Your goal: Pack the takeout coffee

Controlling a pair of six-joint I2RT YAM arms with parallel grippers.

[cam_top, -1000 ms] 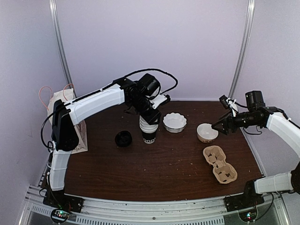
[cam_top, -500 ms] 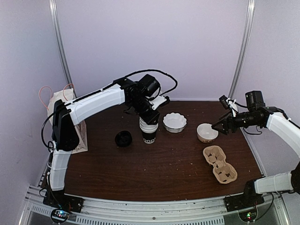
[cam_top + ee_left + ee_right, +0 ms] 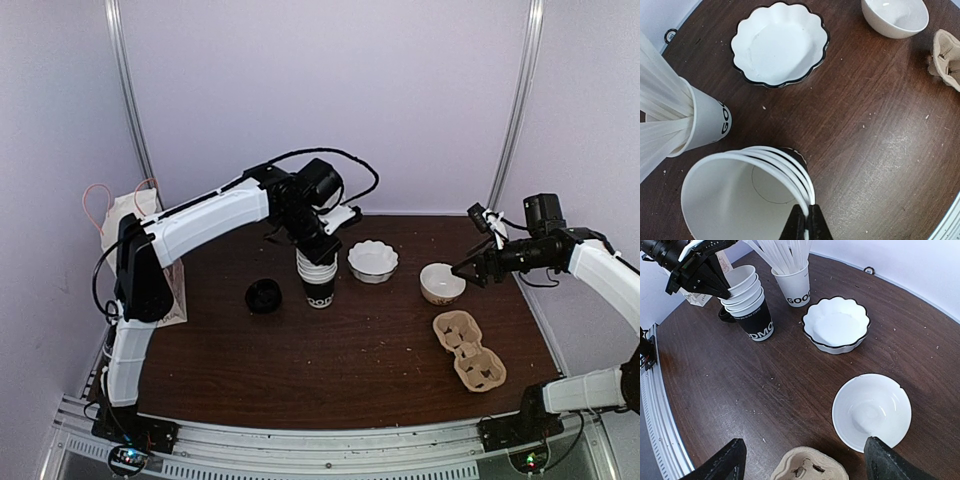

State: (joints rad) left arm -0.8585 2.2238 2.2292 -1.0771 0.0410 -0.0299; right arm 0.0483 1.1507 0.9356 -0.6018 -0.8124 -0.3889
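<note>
Paper cups (image 3: 746, 290), white and tapered, inside black lettered takeout coffee (image 3: 758, 323).

Dark wood, paper and pulp

The surface (image 3: 880, 140) is dark wood grain with a soft sheen, dusted with pale crumbs. The white paper cups (image 3: 740, 200) look smooth and matt, the black paper cup (image 3: 758, 325) faintly shiny. The cup carrier (image 3: 468, 350) is rough brown moulded pulp; the cream bowl (image 3: 871, 410) gleams smooth.

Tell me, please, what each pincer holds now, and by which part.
The left pincer is shut on the rim of the topmost stacked white cup, at its near edge. The right pincer is open and holds nothing.
</note>
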